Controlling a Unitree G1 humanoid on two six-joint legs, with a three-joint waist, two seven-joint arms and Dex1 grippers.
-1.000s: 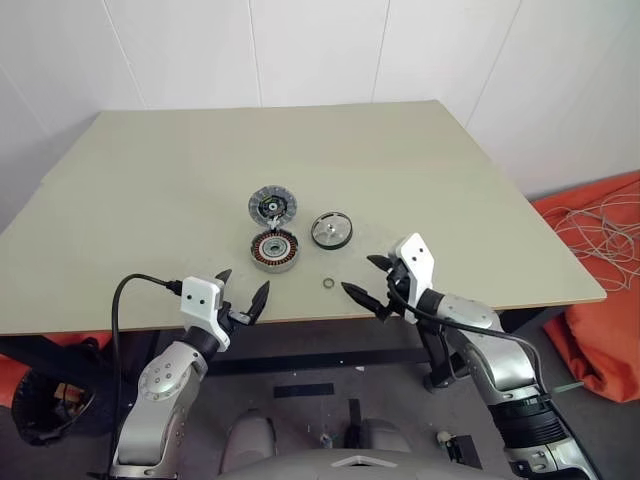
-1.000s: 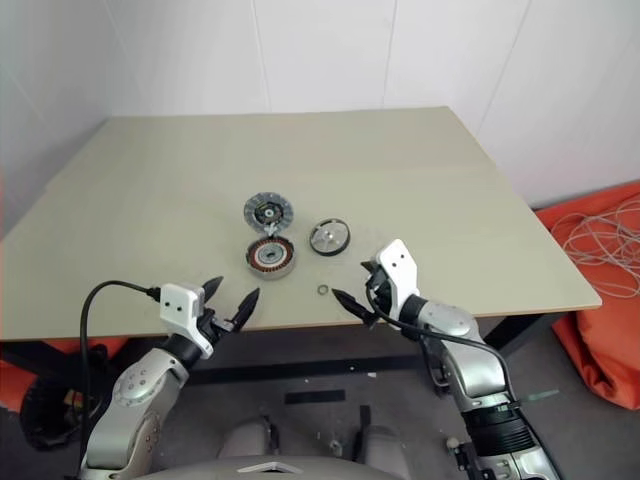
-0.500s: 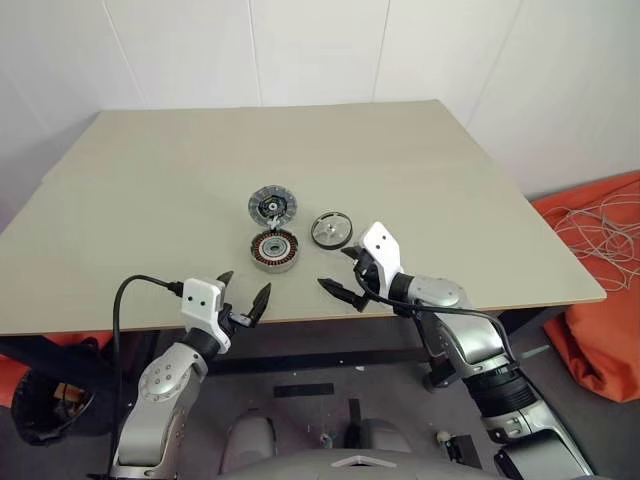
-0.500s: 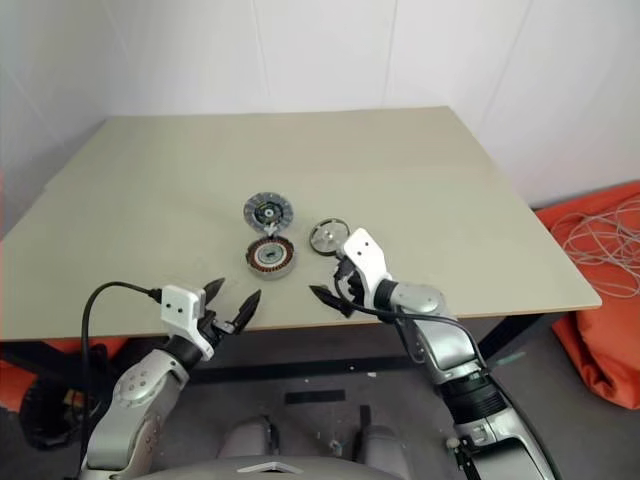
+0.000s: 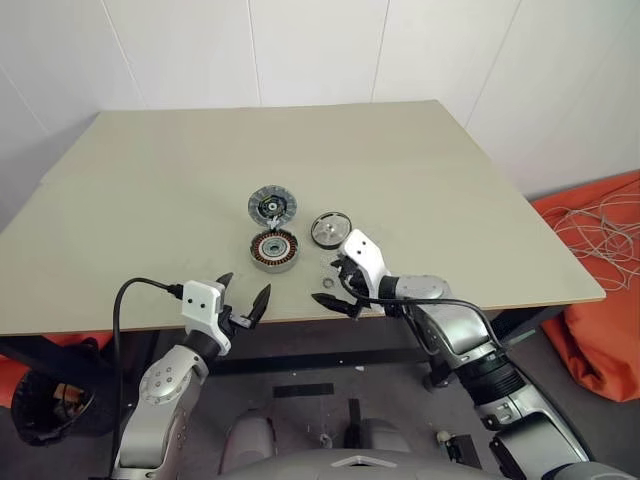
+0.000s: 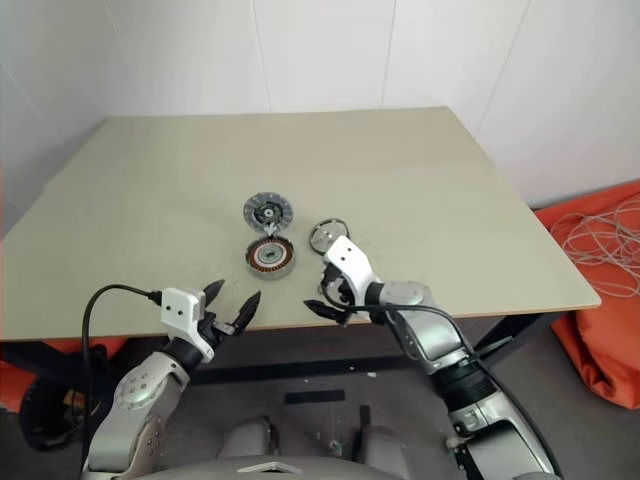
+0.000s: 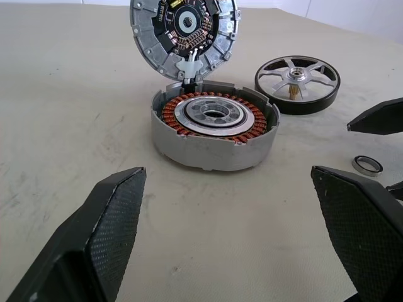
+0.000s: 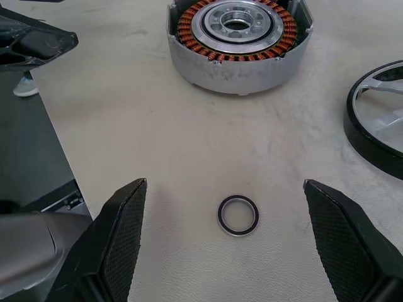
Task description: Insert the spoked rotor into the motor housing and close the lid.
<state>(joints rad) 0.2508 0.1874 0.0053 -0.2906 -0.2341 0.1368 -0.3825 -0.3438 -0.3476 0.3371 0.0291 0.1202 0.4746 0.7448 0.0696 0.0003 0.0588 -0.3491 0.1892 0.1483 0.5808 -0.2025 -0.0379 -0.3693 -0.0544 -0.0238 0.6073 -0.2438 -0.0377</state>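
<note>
Your left gripper (image 5: 243,294) hangs at the near tabletop (image 5: 150,200) edge, jaws wide open and empty. Ahead of it, the housing (image 5: 274,250) sits mid-tabletop with its lid (image 5: 272,205) just behind and the rotor (image 5: 331,229) beside it. Your right gripper (image 5: 337,287), jaws spread and empty, hovers over the small ring (image 8: 238,215).

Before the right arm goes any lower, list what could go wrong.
The right gripper, open, is lined up on the small loose ring, not the spoked rotor; it may grab the wrong part. The ring lies flat on the table, so the fingertips could scrape the surface or flick it towards the near edge.
</note>
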